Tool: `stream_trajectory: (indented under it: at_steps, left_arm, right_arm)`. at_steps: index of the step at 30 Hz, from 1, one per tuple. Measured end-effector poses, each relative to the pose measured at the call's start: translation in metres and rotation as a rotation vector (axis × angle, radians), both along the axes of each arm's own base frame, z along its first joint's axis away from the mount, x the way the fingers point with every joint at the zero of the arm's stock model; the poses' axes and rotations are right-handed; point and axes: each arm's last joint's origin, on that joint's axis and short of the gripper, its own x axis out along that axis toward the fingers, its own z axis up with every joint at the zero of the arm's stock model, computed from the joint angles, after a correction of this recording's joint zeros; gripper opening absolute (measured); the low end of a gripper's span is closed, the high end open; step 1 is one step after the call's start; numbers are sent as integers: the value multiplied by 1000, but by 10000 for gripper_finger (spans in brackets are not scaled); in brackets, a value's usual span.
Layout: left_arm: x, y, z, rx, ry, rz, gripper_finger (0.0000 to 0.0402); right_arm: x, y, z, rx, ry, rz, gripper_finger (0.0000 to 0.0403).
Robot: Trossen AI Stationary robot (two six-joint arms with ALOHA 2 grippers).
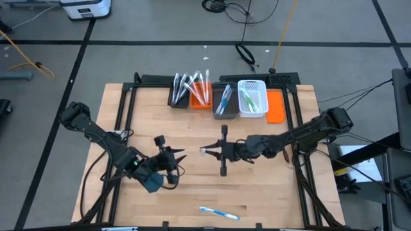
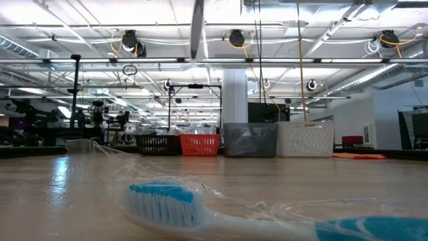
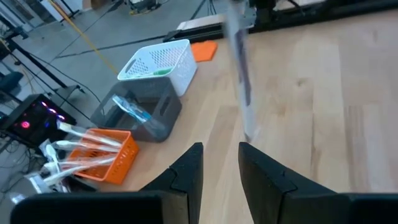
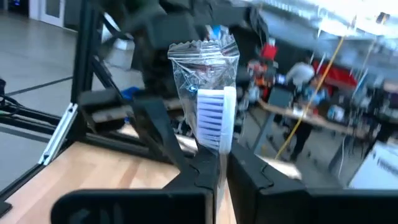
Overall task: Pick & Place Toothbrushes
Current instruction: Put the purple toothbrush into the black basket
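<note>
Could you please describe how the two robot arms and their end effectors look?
Both arms are dark, jointed and slim, with black cables alongside. The left end effector and the right end effector each have two black angular fingers. The left wrist carries a teal-blue part.

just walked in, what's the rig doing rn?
Sorting toothbrushes into bins. The right gripper is shut on a wrapped toothbrush with a white head, held over the middle of the table. The left gripper hangs open nearby, holding nothing. One blue toothbrush lies near the front edge of the table. The black, orange, grey and white bins at the back already hold several.
</note>
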Motion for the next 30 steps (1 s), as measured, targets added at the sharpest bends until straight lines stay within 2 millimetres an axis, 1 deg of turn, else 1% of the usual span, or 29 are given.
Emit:
stream_trajectory:
  at_steps: [6,10,18,27,30]
  left_arm:
    - [3,-1,3,-30,-39,3,104]
    - [4,-2,4,-37,-55,0,104]
    - [9,-4,10,-54,-111,-16,104]
    - [24,1,16,-88,-149,-99,104]
    - [34,4,14,-118,-156,-135,104]
  right_arm:
    - [-4,13,5,-82,-52,31,9]
    - [-6,18,8,-117,-77,41,9]
    - [-8,20,11,-140,-114,44,9]
    - [-8,20,12,-151,-119,43,9]
    - [-8,20,12,-152,-118,43,9]
